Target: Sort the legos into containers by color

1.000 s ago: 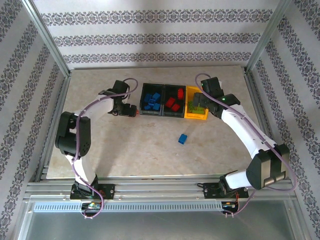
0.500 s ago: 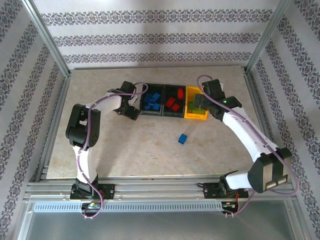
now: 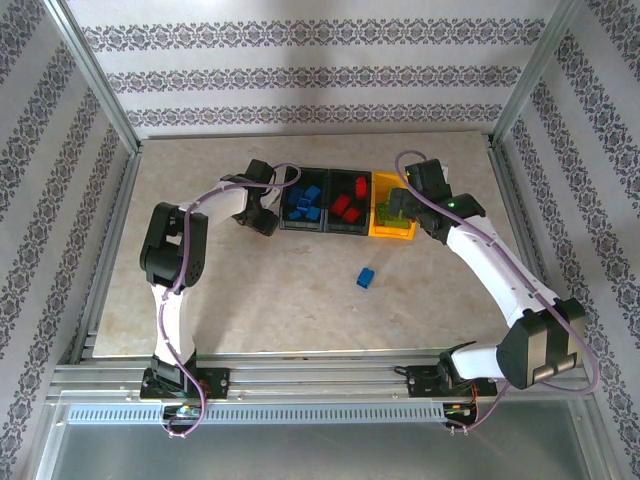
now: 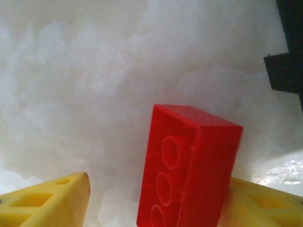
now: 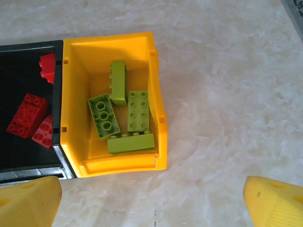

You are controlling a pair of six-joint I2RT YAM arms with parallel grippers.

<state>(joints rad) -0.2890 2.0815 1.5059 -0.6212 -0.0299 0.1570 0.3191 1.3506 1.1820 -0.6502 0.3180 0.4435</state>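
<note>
Change since a second ago: the left arm's elbow has swung inward and the left gripper (image 3: 262, 216) has shifted toward 3 o'clock, closer to the containers. The right arm and the loose blue lego (image 3: 366, 277) have not moved.
Top view, bins: the black bin holding blue bricks (image 3: 305, 229), the black bin holding red ones (image 3: 350, 231) and the yellow bin (image 3: 392, 234) are joined in a row.
Top view, arms: the left elbow is raised at 9 o'clock, with the forearm reaching toward 2 o'clock. The right arm arcs up from 5 o'clock and the right gripper (image 3: 400, 205) hangs over the yellow bin.
Top view, stray: the blue lego lies on the table (image 3: 250, 300) at 6 o'clock of the red bin, well apart.
Left wrist view: a red lego (image 4: 189, 165) stands between the yellow fingers (image 4: 47, 201). It touches the one at 3 o'clock, with a gap at 9 o'clock, so the jaws are not clamped yet.
Right wrist view: four green legos (image 5: 103, 116) lie in the yellow bin. The jaws are spread wide with nothing between them.
Step in hand: probably grasping the red lego.
Next move: finish the squeeze, lift, carry it past the blue bin toward 3 o'clock and release it over the red bin.
</note>
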